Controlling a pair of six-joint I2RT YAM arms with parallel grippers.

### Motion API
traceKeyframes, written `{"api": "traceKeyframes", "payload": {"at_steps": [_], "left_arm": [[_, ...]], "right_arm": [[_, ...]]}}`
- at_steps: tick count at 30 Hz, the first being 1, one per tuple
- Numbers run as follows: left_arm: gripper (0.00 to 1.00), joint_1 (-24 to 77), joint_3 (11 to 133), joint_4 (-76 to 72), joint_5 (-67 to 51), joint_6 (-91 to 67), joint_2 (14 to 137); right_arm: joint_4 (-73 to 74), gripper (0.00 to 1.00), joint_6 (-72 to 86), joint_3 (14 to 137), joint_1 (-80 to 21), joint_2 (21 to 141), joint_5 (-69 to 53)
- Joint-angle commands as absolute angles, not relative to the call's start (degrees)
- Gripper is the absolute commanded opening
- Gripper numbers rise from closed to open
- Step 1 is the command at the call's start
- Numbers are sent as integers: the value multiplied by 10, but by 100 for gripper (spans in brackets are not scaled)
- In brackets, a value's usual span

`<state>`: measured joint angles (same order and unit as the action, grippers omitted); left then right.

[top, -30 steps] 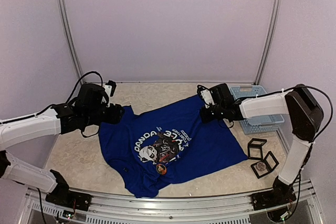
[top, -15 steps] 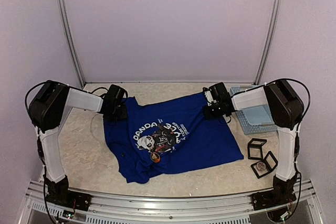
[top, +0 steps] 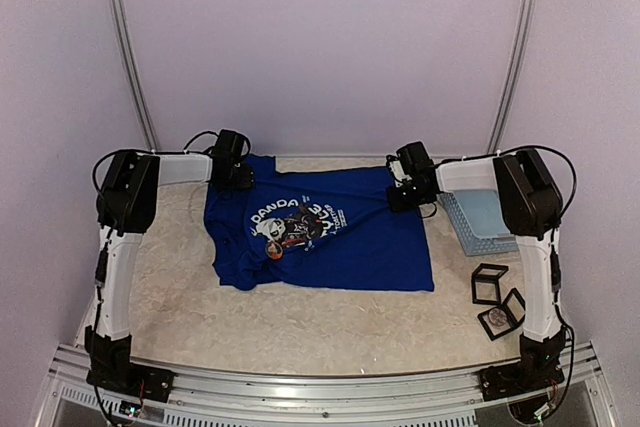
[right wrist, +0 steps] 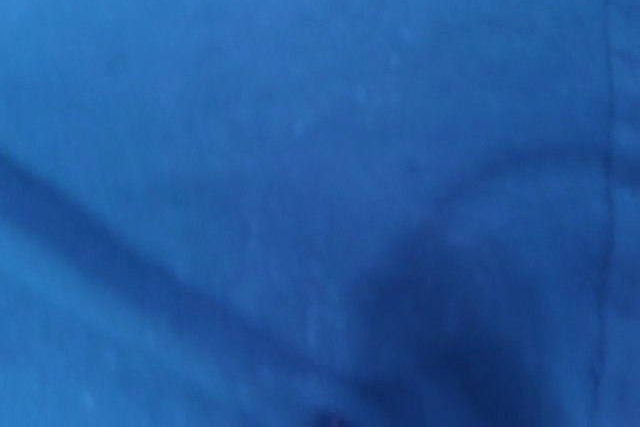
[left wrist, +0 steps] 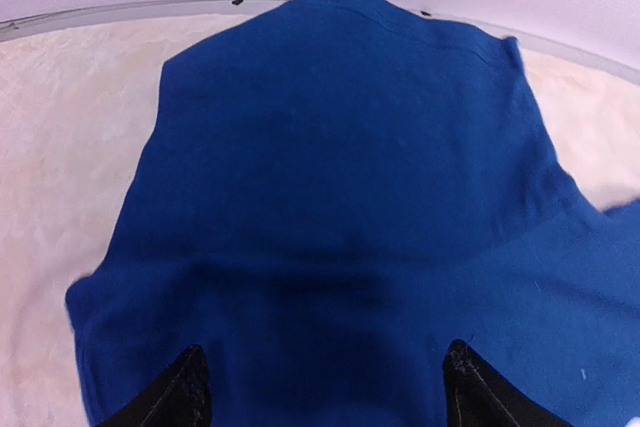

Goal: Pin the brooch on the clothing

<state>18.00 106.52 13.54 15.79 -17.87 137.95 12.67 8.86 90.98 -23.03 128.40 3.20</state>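
T-shirt [top: 340, 247]: spread flat, print up, on the far half of the table [top: 300, 322]
Brooch [top: 271, 248]: small and round, at the print's near-left edge
Left gripper [left wrist: 322, 392]: jaws wide apart over the shirt's far left corner, holding nothing
Right gripper [top: 403, 197]: closed on the shirt's far right edge; blue cloth fills its camera
Basket [top: 480, 244]: light blue, just right of the shirt; contents cannot be told
Black-framed boxes [top: 489, 283]: two, nearer than the basket; the nearer one holds a small round thing

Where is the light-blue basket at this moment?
In the top view, the light-blue basket stands at the right side of the table, just right of the T-shirt, with the black frames in front of it.
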Motion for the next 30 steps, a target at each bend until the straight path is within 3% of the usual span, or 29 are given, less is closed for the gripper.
{"api": "traceKeyframes", "payload": {"at_steps": [1, 4, 9, 13, 18, 30], "left_arm": [[76, 215, 909, 81, 163, -174, 1185], [76, 232, 762, 74, 167, -227, 1089], [76, 276, 550, 68, 156, -306, 946], [77, 296, 453, 62, 146, -328, 890], [79, 286, 398, 41, 148, -338, 890], [68, 298, 385, 50, 107, -346, 917]], "right_arm": [[199, 0, 57, 903, -250, 1195, 71], [204, 3, 74, 834, -280, 1122, 84], [250, 20, 130, 723, -322, 1049, 80], [268, 34, 175, 628, -347, 993, 101], [259, 45, 216, 540, -355, 952, 107], [274, 50, 250, 471, -357, 951, 88]]}}
